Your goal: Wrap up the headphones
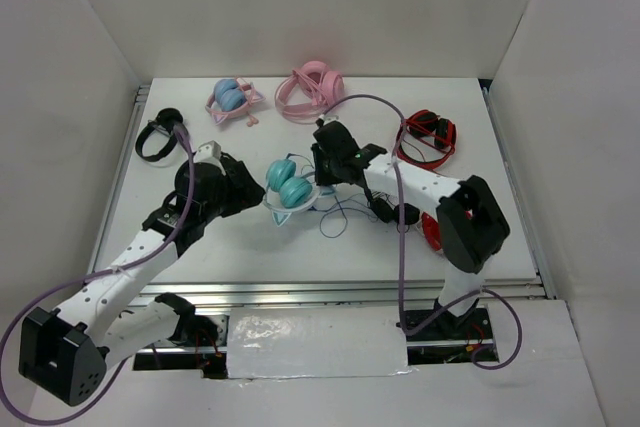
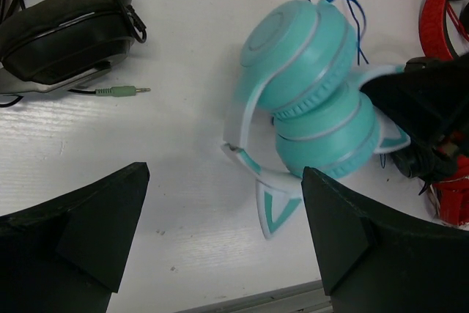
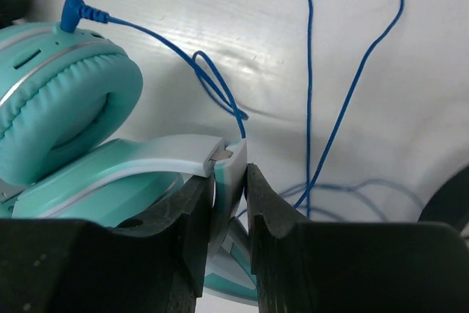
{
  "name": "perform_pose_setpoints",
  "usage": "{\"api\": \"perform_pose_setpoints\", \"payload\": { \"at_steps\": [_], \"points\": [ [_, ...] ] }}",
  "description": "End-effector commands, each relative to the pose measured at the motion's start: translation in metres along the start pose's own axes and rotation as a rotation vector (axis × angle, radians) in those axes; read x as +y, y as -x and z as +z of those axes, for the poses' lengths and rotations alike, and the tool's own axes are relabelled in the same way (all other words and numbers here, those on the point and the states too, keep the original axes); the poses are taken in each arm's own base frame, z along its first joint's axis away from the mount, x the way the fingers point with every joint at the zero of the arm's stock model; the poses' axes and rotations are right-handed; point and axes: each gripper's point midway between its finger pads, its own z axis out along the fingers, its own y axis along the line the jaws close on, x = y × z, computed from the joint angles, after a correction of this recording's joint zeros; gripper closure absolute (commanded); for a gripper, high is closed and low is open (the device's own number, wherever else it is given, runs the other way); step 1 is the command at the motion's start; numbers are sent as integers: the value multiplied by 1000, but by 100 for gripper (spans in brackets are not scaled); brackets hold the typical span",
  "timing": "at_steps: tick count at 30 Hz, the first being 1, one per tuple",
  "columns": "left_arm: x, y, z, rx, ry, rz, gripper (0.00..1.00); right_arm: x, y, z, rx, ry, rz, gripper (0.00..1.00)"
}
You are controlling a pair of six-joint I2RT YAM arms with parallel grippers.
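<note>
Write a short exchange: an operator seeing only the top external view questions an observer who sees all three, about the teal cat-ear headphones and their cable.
Operator: Does the right gripper hold the teal plastic cat-ear headphones? From above I cannot tell.
Observer: Yes. The right wrist view shows its jaws shut on the pale headband.
Operator: Is the thin dark blue cable plugged in?
Observer: Yes. Its blue plug sits in one padded teal ear cup; the rest lies loose on the white table.
</note>
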Motion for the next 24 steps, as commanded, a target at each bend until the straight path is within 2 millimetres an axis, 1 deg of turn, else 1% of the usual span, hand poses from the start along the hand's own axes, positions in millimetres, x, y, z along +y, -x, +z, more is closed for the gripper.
{"api": "perform_pose_setpoints", "payload": {
  "at_steps": [1, 2, 3, 4, 6, 7, 10, 11, 13, 14, 15, 16, 18, 19, 23, 24],
  "points": [
    [-18, 19, 1, -69, -33, -46, 1, 30, 45, -40, -217, 48, 200, 100],
    [-22, 18, 1, -70, -38, -41, 1, 31, 50, -47, -240, 30, 216, 100],
    [-21, 16, 2, -67, -24, -40, 1, 29, 48, -50, -242, -1, 226, 100],
    [-23, 16, 1, -66, -18, -41, 1, 28, 52, -55, -270, -28, 243, 100],
    [-15, 16, 5, -79, 41, -39, 1, 38, 56, -68, -309, -12, 249, 100],
    [-15, 16, 6, -82, 42, -40, 1, 39, 56, -74, -322, -4, 261, 100],
    [-25, 12, 13, -67, 4, -19, 7, 45, 56, -80, -333, 9, 272, 100],
    [-26, 9, 14, -62, 5, -22, 13, 47, 56, -82, -335, 14, 277, 100],
    [-21, 8, 17, -70, 41, -27, 17, 50, 55, -85, -338, 24, 274, 100],
    [-21, 9, 17, -79, 42, -26, 19, 56, 54, -88, -347, 39, 270, 100],
    [-22, 12, 19, -94, 36, -30, 21, 56, 53, -92, -356, 45, 268, 100],
    [-20, 11, 20, -93, 41, -26, 21, 58, 53, -94, -361, 53, 265, 100],
    [-25, 16, 22, -114, 28, -31, 22, 65, 53, -99, -370, 88, 258, 100],
    [-24, 19, 22, -125, 37, -30, 23, 66, 53, -104, -376, 99, 254, 100],
    [-22, 25, 22, -147, 72, -27, 36, 63, 53, -111, -391, 90, 266, 100],
    [-24, 28, 22, -158, 66, -27, 38, 64, 53, -113, -392, 94, 266, 100]
  ]
}}
